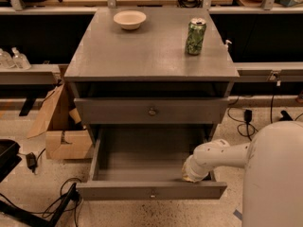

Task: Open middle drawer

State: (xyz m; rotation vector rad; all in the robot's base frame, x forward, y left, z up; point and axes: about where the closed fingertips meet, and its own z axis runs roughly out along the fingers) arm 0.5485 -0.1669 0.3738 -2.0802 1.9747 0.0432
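The middle drawer stands pulled far out of the grey cabinet. Its plain grey inside holds nothing, and its flat front carries a small round knob. Above it, the taller-fronted top drawer with the bigger knob is closed. The lowest drawer is hidden beneath the open one. My gripper is at the end of the white arm, down inside the open drawer at its front right corner, just behind the drawer front.
A white bowl and a green can stand on the cabinet top. A cardboard box and cables lie on the floor to the left. My white body fills the lower right. Shelving runs behind.
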